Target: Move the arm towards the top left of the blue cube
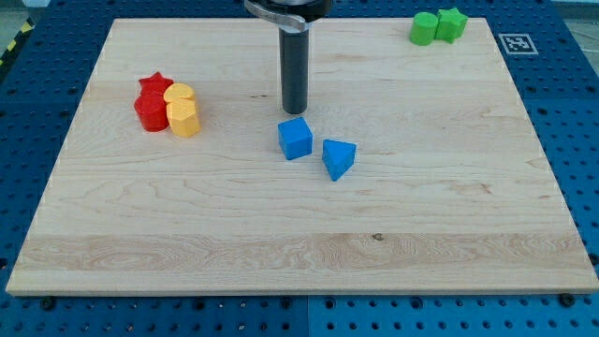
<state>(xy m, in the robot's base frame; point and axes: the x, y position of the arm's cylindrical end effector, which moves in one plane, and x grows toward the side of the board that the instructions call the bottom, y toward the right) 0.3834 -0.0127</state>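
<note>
The blue cube [295,139] sits near the middle of the wooden board [299,234]. My tip [296,111] is just above the cube's top edge in the view, very close to it or touching; I cannot tell which. The dark rod rises straight up from there to the view's top. A blue triangular block [339,158] lies just to the right of and slightly below the cube, apart from it.
At the view's left, a red star block [155,86], a red cylinder [150,112] and two yellow blocks [183,110] are bunched together. At the top right, a green cylinder [423,28] and a green star block [451,23] sit side by side. A marker tag [517,43] is off the board's top right corner.
</note>
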